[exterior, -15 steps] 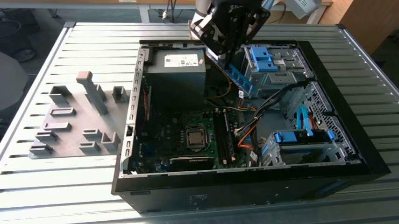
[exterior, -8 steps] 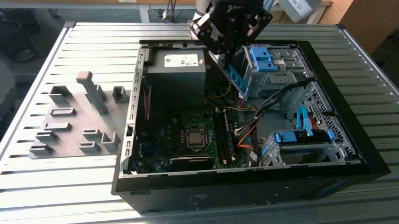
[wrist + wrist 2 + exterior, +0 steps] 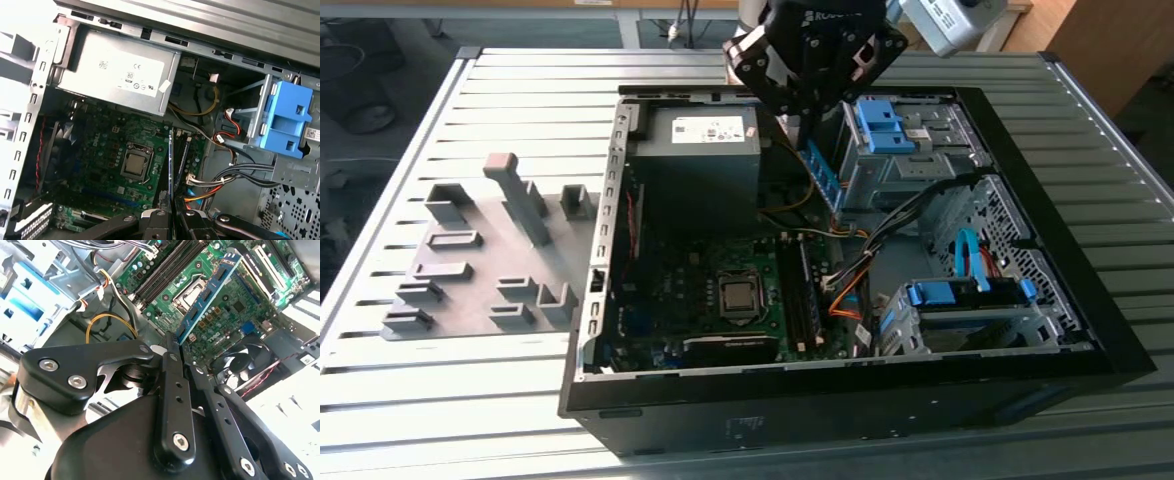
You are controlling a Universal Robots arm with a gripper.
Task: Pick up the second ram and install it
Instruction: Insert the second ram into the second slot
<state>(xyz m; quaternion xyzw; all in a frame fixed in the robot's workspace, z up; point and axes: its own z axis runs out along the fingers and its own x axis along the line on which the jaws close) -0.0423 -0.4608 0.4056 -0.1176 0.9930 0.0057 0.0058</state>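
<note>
the gripper (image 3: 175, 347) is closed on one end of the ram (image 3: 207, 295), holding it in the air above the motherboard (image 3: 107, 150) inside the case (image 3: 1067, 350).

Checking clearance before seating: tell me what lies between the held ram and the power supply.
In the first wrist view, only a narrow strip of motherboard lies between ram and power supply.

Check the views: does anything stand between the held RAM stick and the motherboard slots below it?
Nothing visible does. The claw holds the second ram above the motherboard; the cable bundle lies beside that path.
</note>
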